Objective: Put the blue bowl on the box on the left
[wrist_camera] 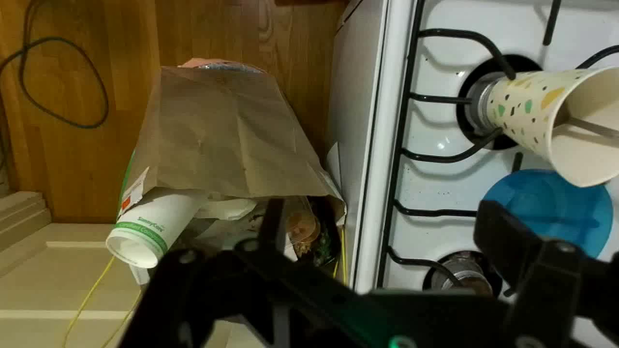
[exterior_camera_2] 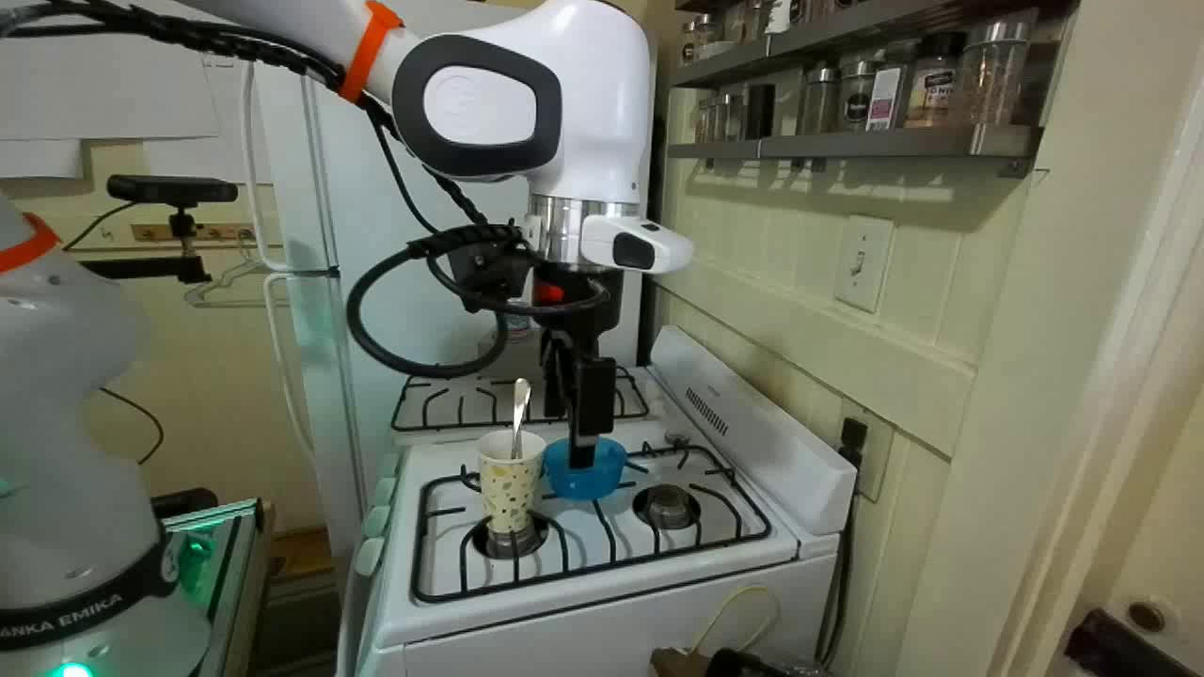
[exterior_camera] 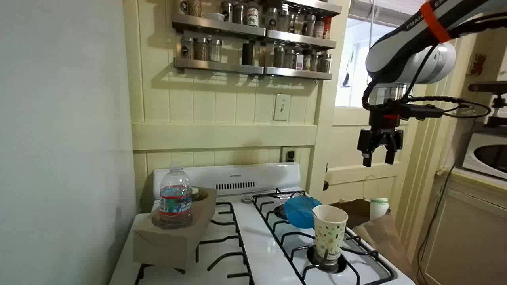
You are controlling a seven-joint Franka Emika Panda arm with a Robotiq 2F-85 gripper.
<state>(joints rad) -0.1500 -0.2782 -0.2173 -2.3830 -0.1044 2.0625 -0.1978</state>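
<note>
Toward three o'clock in the wrist view, the paper cup (wrist_camera: 527,108) crowds the blue bowl (wrist_camera: 556,205), so the wide-spread, empty end effector (exterior_camera: 378,162) could topple that cup.

A kitchen, and by its look a home one — the worktop (exterior_camera: 259,237) is the top of a white gas stove (exterior_camera_2: 536,630), with burners (exterior_camera_2: 670,506) and black grates (wrist_camera: 435,212). Spice jars (exterior_camera: 201,49) line metal shelves (exterior_camera: 220,25) on a pale yellow panelled wall (exterior_camera: 233,103), a tall refrigerator (exterior_camera_2: 362,207) stands beside the stove — and the floor (wrist_camera: 217,29) is wood.
</note>
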